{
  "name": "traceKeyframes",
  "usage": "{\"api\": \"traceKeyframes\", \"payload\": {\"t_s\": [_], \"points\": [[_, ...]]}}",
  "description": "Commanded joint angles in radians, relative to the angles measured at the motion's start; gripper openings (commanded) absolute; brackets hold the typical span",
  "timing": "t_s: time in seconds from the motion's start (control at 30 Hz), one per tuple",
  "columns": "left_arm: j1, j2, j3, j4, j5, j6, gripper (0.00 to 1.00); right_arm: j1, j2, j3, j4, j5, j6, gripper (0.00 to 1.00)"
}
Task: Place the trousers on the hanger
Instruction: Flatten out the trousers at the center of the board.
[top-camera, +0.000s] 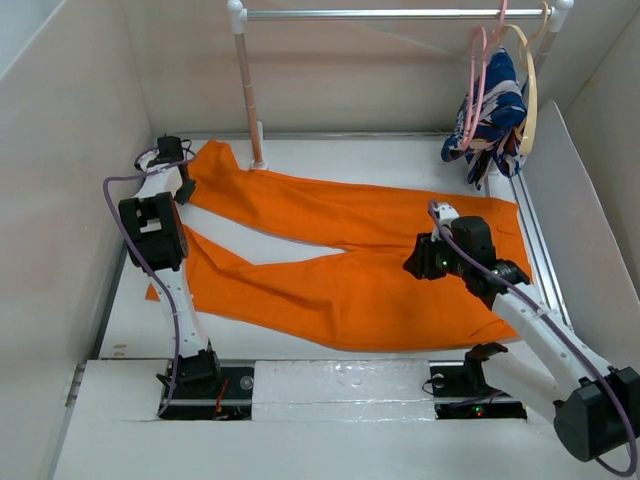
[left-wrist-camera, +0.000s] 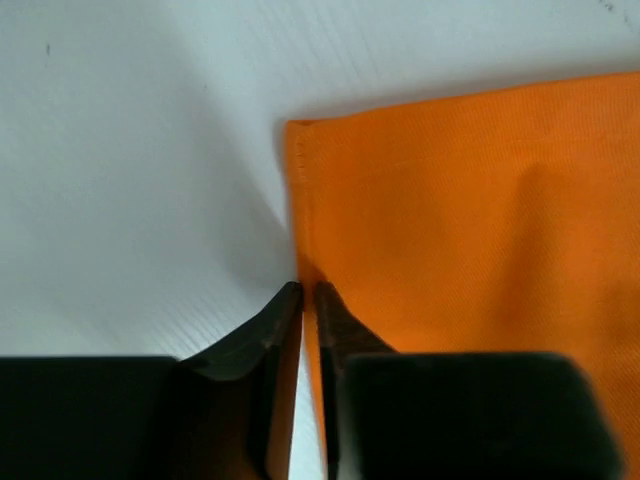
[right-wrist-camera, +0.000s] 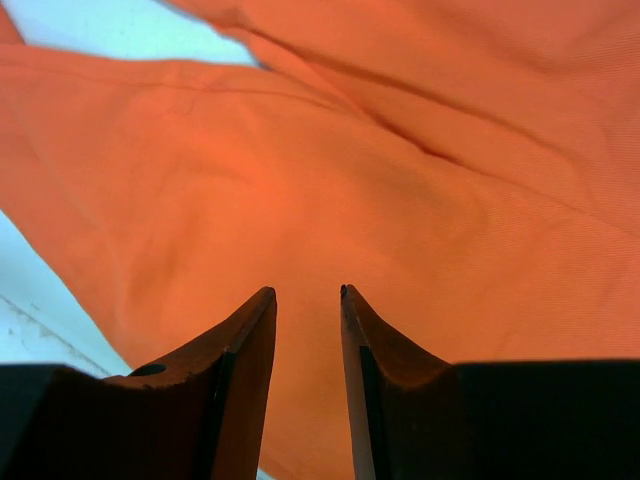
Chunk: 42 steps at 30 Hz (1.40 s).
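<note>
Left pincer (left-wrist-camera: 304, 290) clenched almost tight on the hem edge of one leg of the trousers (top-camera: 330, 300), a sliver of orange between the jaws. Right pincer (right-wrist-camera: 305, 292) released, jaws parted, low over the cloth near the waist end, holding nothing. Trousers lie spread flat on tabletop (top-camera: 400, 160). Pink hanger (top-camera: 473, 75) hangs from rail (top-camera: 400, 13), well apart. Judgement: early stage, first grip only; lifting, carrying and draping all remain.

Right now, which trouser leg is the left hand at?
The far leg, beside the rail post: the left hand grips its hem. The near leg lies free.
</note>
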<state>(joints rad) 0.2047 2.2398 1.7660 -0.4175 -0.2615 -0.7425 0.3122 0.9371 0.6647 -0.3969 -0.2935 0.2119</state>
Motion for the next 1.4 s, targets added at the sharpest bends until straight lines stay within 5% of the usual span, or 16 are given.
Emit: {"api": "traceKeyframes", "payload": {"t_s": [0.0,0.03,0.23,0.53,0.63,0.67,0.8,0.9,0.93,1.03,1.1,1.17,1.37], "points": [[0.005,0.021,0.052,-0.05,-0.031,0.055,0.07,0.104,0.002,0.082,-0.011,0.071,0.026,0.38],[0.005,0.023,0.059,-0.059,-0.039,0.071,0.0,0.128,0.011,0.093,-0.023,0.086,0.027,0.38],[0.005,-0.035,-0.032,-0.058,-0.139,0.078,0.0,0.289,0.026,0.115,-0.034,0.143,0.064,0.39],[0.005,-0.328,-0.318,-0.046,-0.278,0.011,0.02,0.332,0.074,0.111,-0.007,0.102,0.026,0.42],[0.005,-0.374,-0.288,-0.081,-0.274,0.046,0.7,0.332,0.089,0.127,0.004,0.061,-0.015,0.46],[0.005,-0.411,-0.29,-0.079,-0.256,0.055,0.8,0.332,0.097,0.131,-0.003,0.051,-0.026,0.47],[0.005,-0.572,-0.358,-0.087,-0.251,0.061,0.85,0.352,0.111,0.154,-0.036,0.031,-0.084,0.46],[0.005,-0.715,-0.486,-0.095,-0.234,0.058,0.78,0.378,0.08,0.141,-0.039,0.033,-0.109,0.18],[0.005,-0.745,-0.569,-0.096,-0.222,0.06,0.76,0.378,0.072,0.13,-0.045,0.031,-0.114,0.0],[-0.005,-0.856,-0.739,-0.063,-0.148,0.052,0.76,0.378,0.037,0.113,-0.057,0.025,-0.126,0.0],[-0.048,-0.911,-0.798,-0.044,-0.101,0.029,0.77,0.378,0.009,0.107,-0.057,0.027,-0.132,0.09],[-0.08,-0.951,-0.867,0.041,-0.014,0.014,0.77,0.378,-0.004,0.104,-0.086,0.033,-0.15,0.43],[-0.08,-0.877,-0.884,0.149,0.047,0.017,0.77,0.378,-0.034,0.107,-0.149,0.054,-0.175,0.48]]}}
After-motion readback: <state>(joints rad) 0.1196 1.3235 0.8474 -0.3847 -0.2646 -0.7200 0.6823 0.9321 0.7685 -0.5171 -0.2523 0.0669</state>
